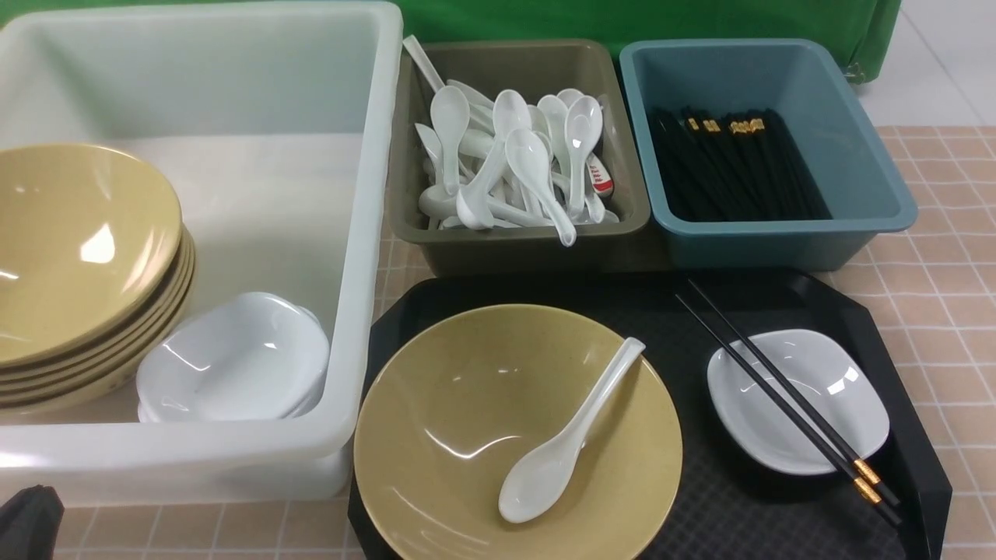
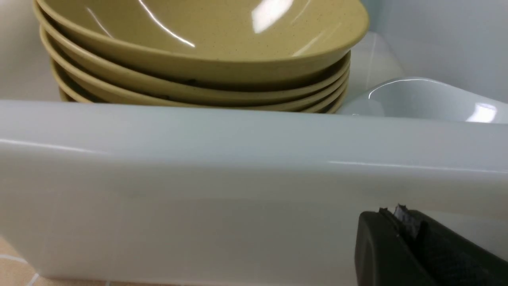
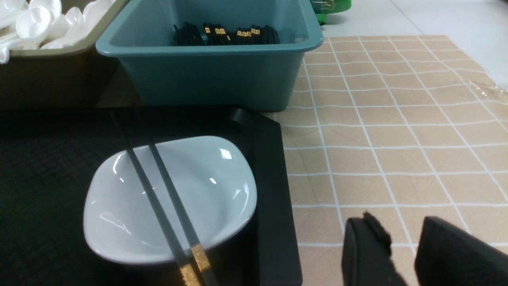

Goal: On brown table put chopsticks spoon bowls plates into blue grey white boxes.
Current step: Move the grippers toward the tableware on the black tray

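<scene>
On the tray [image 1: 661,311], chopsticks [image 1: 786,397] lie across a plate [image 1: 840,389] (a spoon [image 1: 568,443] rests in the bowl [image 1: 451,404]); left gripper [image 2: 399,216] closed, right gripper [image 3: 399,228] parted, empty.

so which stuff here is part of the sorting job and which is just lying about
job: tan bowl, spoon in it, white plate, chopsticks across the plate, white tub, grey box, blue box, black tray
lying about: green cloth behind the boxes

- Front: we look forward and down across the black tray [image 1: 700,498], wide.
- Left wrist: we sit low, close against the white tub [image 2: 198,178] left of the tray.
- Right wrist: low at the tray's right edge; shares dish [image 3: 222,186], blue box [image 3: 206,79] with front.
</scene>
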`<action>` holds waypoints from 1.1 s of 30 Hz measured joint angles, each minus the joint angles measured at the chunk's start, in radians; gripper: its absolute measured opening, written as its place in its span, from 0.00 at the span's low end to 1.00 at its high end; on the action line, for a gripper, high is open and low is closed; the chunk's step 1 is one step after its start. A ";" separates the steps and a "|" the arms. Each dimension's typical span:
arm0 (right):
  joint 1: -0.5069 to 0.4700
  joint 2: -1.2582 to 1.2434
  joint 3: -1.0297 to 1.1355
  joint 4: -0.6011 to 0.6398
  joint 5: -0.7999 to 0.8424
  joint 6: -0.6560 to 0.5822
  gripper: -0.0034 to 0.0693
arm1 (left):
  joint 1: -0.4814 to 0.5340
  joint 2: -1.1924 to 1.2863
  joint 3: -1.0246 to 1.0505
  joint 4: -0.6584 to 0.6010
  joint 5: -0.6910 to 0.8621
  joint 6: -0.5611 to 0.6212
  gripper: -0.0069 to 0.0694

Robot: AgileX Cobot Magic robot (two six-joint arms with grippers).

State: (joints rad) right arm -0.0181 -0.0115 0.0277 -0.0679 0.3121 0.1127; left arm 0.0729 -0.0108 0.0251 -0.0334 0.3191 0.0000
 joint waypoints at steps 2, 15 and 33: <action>0.000 0.000 0.000 0.000 0.000 0.000 0.37 | 0.000 0.000 0.000 0.000 0.000 0.000 0.09; 0.000 0.000 0.000 0.000 0.000 0.017 0.37 | 0.000 0.000 0.000 0.000 0.000 0.000 0.09; 0.000 0.000 0.000 0.000 0.000 0.018 0.37 | 0.000 0.000 0.000 -0.005 -0.017 0.007 0.09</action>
State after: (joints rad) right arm -0.0181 -0.0115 0.0277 -0.0679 0.3121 0.1308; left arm 0.0729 -0.0108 0.0251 -0.0380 0.3018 0.0068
